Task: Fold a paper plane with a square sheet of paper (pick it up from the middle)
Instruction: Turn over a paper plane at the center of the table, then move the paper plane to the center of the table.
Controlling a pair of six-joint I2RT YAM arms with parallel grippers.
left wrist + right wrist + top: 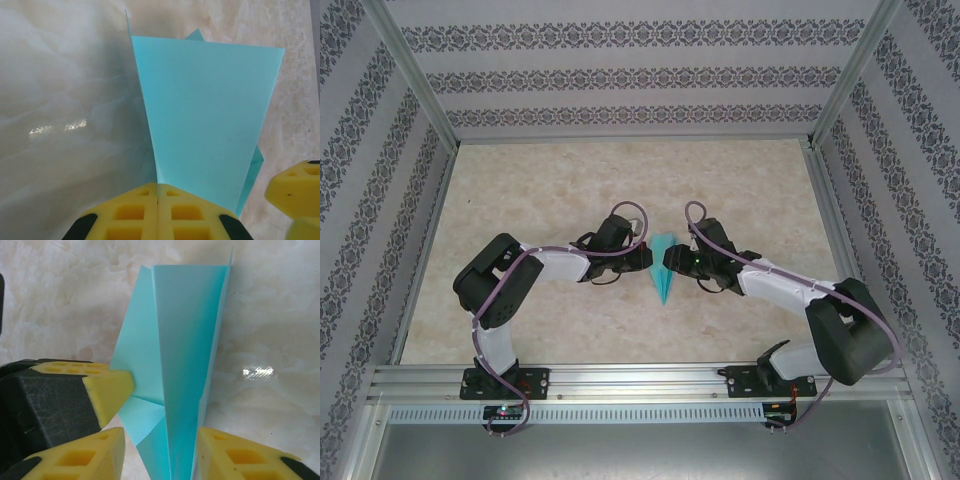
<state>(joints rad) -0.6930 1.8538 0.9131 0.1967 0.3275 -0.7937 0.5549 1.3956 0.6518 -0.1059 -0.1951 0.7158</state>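
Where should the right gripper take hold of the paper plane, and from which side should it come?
Probably the folded centre ridge of the paper plane, from the side facing away from the left gripper, which is shut on one flap. The right gripper straddles that ridge, jaws apart; the layers stand stacked and narrow there, so closing across them should pinch all.

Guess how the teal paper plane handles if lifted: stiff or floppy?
Probably floppy crosswise: the thin teal-blue folded paper plane splays its flaps above where the left fingers pinch it. Its layered centre fold should stiffen it lengthwise. Likely very light, so a push would slide it over the glossy marble-look table rather than tip it.
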